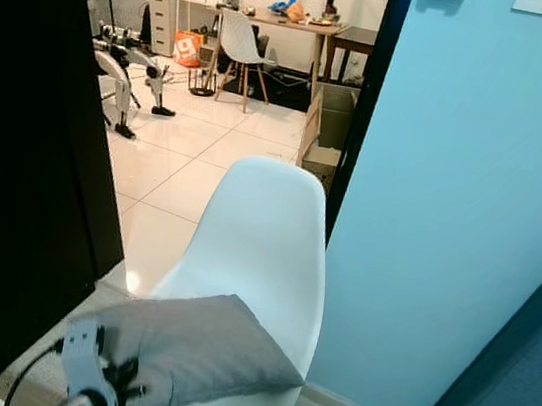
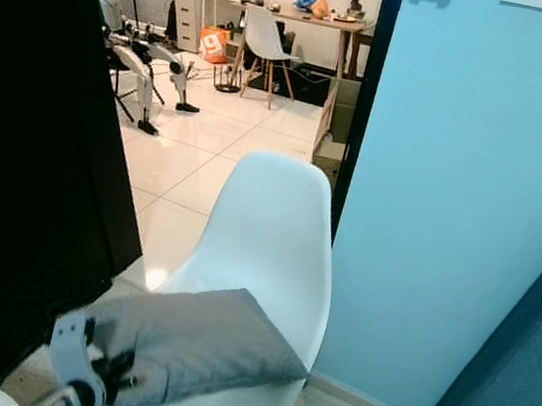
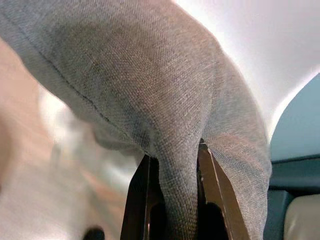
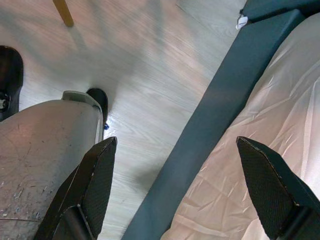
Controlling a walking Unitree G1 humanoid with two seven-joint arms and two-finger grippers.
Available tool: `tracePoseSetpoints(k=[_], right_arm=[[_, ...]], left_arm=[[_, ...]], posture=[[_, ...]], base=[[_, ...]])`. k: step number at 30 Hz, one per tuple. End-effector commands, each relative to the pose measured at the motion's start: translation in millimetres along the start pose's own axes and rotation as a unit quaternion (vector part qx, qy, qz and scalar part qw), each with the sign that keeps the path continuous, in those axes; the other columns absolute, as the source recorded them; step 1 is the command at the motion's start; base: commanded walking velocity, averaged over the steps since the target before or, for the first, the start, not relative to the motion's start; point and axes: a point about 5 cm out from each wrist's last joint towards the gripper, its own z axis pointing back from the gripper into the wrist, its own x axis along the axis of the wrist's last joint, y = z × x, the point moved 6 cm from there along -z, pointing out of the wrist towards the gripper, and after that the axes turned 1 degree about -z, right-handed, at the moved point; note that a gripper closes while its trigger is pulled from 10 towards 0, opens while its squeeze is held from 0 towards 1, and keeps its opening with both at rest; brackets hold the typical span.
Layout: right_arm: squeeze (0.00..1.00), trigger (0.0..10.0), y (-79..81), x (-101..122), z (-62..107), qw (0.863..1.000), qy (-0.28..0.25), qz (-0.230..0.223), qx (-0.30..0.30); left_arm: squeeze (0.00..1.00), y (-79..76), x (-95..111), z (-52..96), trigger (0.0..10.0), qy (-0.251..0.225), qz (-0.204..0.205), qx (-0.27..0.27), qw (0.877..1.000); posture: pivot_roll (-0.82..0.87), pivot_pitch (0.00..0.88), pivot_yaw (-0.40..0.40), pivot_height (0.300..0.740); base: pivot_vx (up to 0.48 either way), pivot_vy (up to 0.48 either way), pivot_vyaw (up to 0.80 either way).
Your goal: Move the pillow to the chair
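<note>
Grey woven fabric covers the pillow [image 1: 192, 350], a soft, slightly rumpled cushion with a stitched seam along one edge. It lies on the seat of the white moulded chair [image 1: 267, 233], one corner pointing toward the blue wall [image 1: 455, 189] and its near edge hanging over the front of the seat toward the robot. The chair's tall curved back rises behind it, clear of the cushion.

At the pillow's near edge sits the left gripper [image 3: 172, 200]. Its two dark fingers [image 3: 137, 200] are drawn close together with a fold of the grey cloth pinched between them, the fabric bunching up and over the tips in the left wrist view. From the head views the silver wrist housing and a black cable show just below the pillow's front corner.

The right gripper [image 4: 185, 165] hangs low and apart from the chair, its black fingers [image 4: 92, 180] spread wide with nothing between them. It is above pale wood-look floor [image 4: 145, 75], beside a dark blue-grey bed frame [image 4: 215, 100] and a crumpled off-white sheet [image 4: 280, 100].

Beyond the chair, a doorway opens onto a white tiled room with a second white chair [image 1: 238, 42] at a wooden counter [image 1: 296, 23] and another robot [image 1: 119, 66] standing on the tiles.
</note>
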Motion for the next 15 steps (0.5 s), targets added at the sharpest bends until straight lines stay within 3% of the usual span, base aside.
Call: tracePoseSetpoints(k=[1,3,5,6,15], right_arm=[[0.0,10.0,20.5,-16,2.8,0.999,0.027,-0.011,0.028],[0.0,10.0,20.8,-16,2.8,0.999,0.029,-0.015,0.029],[0.0,10.0,-17.3,-14,-0.6,0.999,0.028,-0.021,0.018],[0.0,10.0,-28.4,-15,-0.7,0.999,0.029,-0.025,0.022],[0.0,10.0,-30.5,-25,0.5,0.998,0.042,-0.026,0.038]], left_arm=[[0.0,2.0,10,-0.9,10.0,-0.012,-0.025,0.002,1.0],[0.0,-3.6,13,-4.0,10.0,-0.011,-0.041,-0.006,0.999],[0.0,-11.1,15,-8.0,10.0,-0.008,-0.061,-0.01,0.998],[0.0,-12.9,15,-8.8,10.0,-0.007,-0.063,-0.011,0.998],[0.0,-19.7,10,-9.4,10.0,-0.009,-0.053,-0.019,0.998]], posture=[[-0.1,0.059,0.0,0.72],[-0.11,0.055,0.002,0.715],[-0.11,0.049,0.004,0.705],[-0.12,0.047,0.005,0.7],[-0.11,0.048,0.005,0.67]], base=[[0.0,0.0,0.0],[0.0,0.0,0.0],[0.0,0.0,0.0],[0.0,0.0,0.0],[0.0,0.0,0.0]])
